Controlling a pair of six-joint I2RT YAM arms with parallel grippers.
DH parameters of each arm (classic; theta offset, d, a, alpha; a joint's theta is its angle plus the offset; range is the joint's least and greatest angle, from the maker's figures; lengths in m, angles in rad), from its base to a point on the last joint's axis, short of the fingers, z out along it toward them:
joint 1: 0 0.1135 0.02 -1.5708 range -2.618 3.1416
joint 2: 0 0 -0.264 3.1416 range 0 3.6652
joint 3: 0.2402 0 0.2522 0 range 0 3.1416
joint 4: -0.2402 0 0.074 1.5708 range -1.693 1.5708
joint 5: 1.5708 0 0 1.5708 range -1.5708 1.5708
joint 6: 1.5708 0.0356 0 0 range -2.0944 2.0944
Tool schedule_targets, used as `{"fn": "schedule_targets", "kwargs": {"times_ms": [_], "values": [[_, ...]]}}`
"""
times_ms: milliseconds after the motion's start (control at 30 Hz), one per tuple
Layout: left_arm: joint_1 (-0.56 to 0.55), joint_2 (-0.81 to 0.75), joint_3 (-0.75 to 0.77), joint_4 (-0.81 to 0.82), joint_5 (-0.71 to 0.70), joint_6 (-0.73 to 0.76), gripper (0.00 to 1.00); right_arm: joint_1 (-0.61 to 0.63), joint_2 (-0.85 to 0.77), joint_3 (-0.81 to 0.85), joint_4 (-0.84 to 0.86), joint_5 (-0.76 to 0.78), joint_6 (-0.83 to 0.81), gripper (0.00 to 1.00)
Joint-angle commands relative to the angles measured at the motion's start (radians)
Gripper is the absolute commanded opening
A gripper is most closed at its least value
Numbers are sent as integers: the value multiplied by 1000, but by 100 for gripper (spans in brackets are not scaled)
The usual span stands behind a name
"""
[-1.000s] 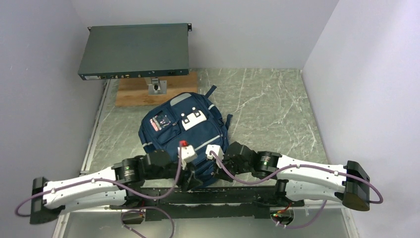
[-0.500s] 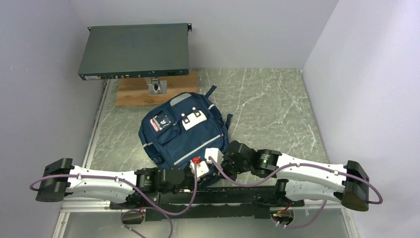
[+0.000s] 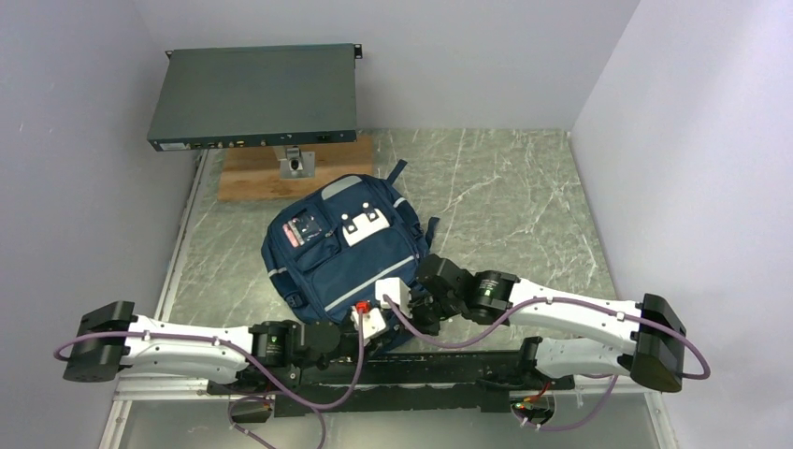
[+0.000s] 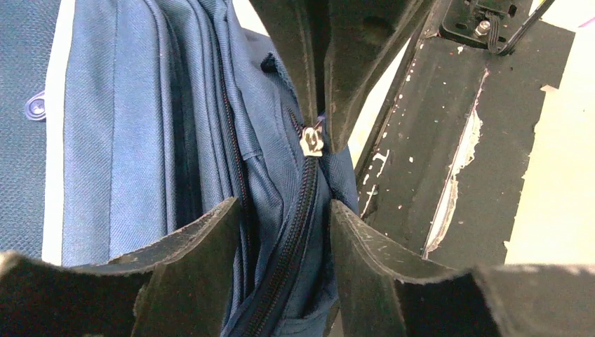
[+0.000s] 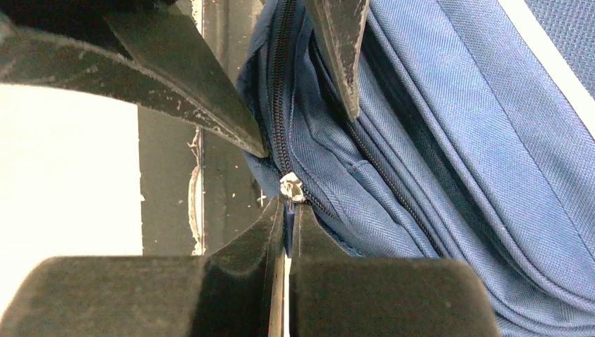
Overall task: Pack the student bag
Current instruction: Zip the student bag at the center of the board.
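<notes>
The right gripper is pinching the small silver zipper pull on the large navy-blue fabric student bag, while the released left gripper is straddling the dark zip track directly opposite.

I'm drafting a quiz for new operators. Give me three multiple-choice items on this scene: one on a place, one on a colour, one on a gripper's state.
1. Where is the student bag? A) on a chair B) flat on the marbled table C) hung on the wall
2. Its main fabric is: A) navy blue B) red C) green
3. The right gripper is: A) wide open B) out of view C) shut on the zipper pull
Answers: 1 B, the top view shows it lying on the table; 2 A, every view shows blue cloth; 3 C, the right wrist view shows its jaws closed on the pull's tab.
</notes>
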Motion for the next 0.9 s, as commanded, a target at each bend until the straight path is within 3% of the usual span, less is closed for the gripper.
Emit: {"fn": "schedule_targets", "kwargs": {"times_ms": [0, 167, 267, 433, 533, 700, 800, 867], "values": [[-2, 42, -13, 63, -6, -9, 54, 2, -4, 68, 174, -127, 1, 0], [-2, -35, -22, -41, -157, -85, 8, -12, 19, 105, 5, 6, -68, 0], [-2, -163, -19, -254, -337, -220, 0, -71, 38, 132, -216, 92, -157, 0], [-2, -411, -12, -554, -525, -486, 0, -291, 1, 132, -411, 153, -272, 0], [-2, -515, -36, -501, -449, -379, 0, -430, -51, 70, -377, 100, -342, 0], [-2, -531, 137, -753, -496, -485, 0, -459, -39, 44, -365, 53, -332, 0], [-2, -489, 276, -953, -519, -526, 0, -462, -38, 6, -235, 88, -324, 0], [-2, -477, 314, -971, -494, -500, 0, -501, 20, 26, -141, 59, -318, 0]]}}
